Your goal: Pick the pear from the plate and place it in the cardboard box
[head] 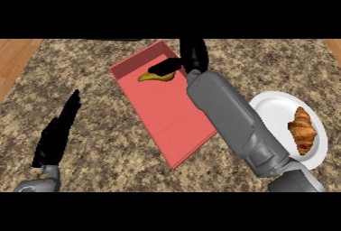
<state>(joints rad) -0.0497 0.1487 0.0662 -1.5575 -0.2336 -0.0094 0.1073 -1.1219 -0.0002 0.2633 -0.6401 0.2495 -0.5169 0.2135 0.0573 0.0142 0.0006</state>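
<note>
A yellow-brown pear (157, 77) lies inside the red cardboard box (174, 118), near its far end. My right hand (193, 54) is over the box's far right corner, its fingers stretched straight away from me. Its thumb (164, 67) sticks out to the left, just above the pear; whether it touches the pear I cannot tell. The right forearm crosses the box's right wall. The white plate (272, 106) sits right of the box with only a croissant (303, 130) on it. My left hand (58, 128) rests open at the left, fingers up.
The box lies diagonally on the speckled stone counter (100, 135). Wooden floor (13, 58) shows past the counter's left edge. The plate is close to the counter's right side.
</note>
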